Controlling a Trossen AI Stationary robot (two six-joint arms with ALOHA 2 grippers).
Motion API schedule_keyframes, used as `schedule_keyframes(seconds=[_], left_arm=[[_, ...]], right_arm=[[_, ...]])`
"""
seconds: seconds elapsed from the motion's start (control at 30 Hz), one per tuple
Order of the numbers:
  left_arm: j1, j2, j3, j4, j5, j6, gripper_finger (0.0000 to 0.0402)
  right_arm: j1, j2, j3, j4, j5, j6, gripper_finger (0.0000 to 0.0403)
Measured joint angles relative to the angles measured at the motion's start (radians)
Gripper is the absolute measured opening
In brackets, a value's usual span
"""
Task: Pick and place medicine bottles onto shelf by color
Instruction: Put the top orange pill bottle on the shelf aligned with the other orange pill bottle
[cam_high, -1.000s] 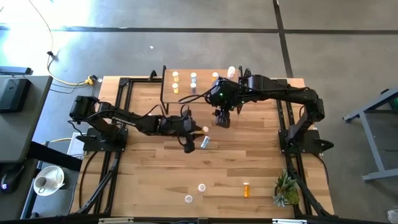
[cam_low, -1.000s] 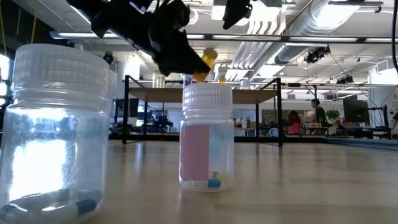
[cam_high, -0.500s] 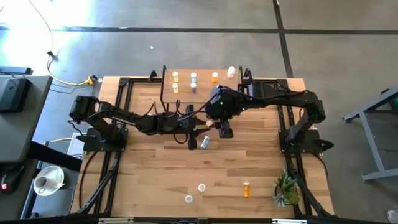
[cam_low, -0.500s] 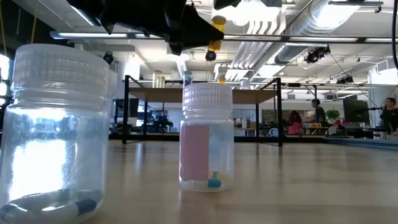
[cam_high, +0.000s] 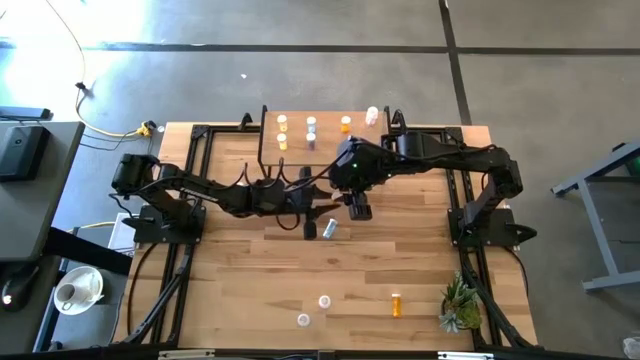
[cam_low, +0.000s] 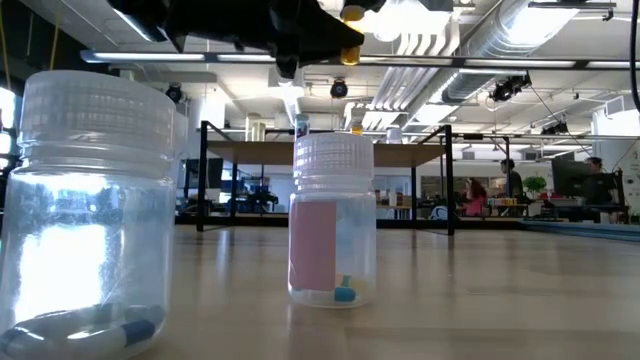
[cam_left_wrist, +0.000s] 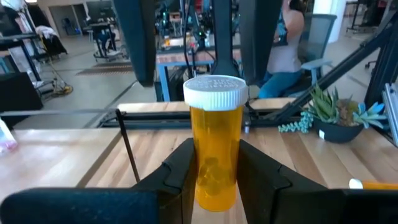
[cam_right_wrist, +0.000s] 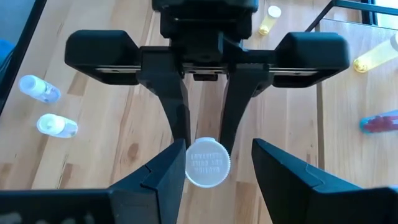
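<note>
My left gripper (cam_left_wrist: 216, 186) is shut on an orange pill bottle (cam_left_wrist: 214, 137) with a white cap, above the table's middle (cam_high: 318, 200). My right gripper (cam_right_wrist: 208, 180) is open just above it. Its fingers stand on either side of the bottle's cap (cam_right_wrist: 208, 163) without touching. The right gripper also shows in the high view (cam_high: 357, 208). The shelf (cam_high: 330, 150) stands at the table's far edge with several bottles upright on it. In the low view the held bottle (cam_low: 352, 12) shows at the top. My left gripper pinches the lower body of the orange bottle (cam_left_wrist: 214, 168) between its two fingers (cam_left_wrist: 180, 171). The fingers come level from the table's left. The bottle stands upright with its cap up, lifted clear of the table.
A blue-white bottle (cam_high: 328, 229) lies on the table near the grippers. Two clear bottles (cam_high: 324, 300) and an orange one (cam_high: 396, 303) are near the front edge, beside a small plant (cam_high: 460, 305). In the low view a pink-labelled bottle (cam_low: 333, 220) and a clear one (cam_low: 90, 210) stand close.
My left gripper has risen with the orange bottle and brought it from tilted to upright. My right gripper has moved toward the table's near edge and come over the bottle's cap.
</note>
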Motion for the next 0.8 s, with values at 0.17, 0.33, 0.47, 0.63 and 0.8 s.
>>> schedule_keyframes(seconds=[0.17,0.33,0.47,0.63,0.8], left_arm=[[0.002,0.000,0.000,0.035,-0.008,0.004,0.0085],[0.003,0.000,0.000,0.068,-0.008,0.004,0.0085],[0.004,0.000,0.000,0.069,-0.009,0.006,0.0085],[0.012,0.000,0.000,0.069,-0.009,0.007,0.0085],[0.017,0.000,0.000,0.069,-0.011,0.007,0.0085]], right_arm=[[0.000,0.000,0.000,-0.005,0.000,0.001,0.0177],[0.000,0.000,0.000,-0.016,0.000,-0.002,0.0177],[0.000,0.000,0.000,-0.014,0.001,-0.002,0.0177],[0.000,0.000,0.000,-0.014,0.001,0.001,0.0177],[-0.001,0.000,0.000,-0.014,0.003,0.001,0.0164]])
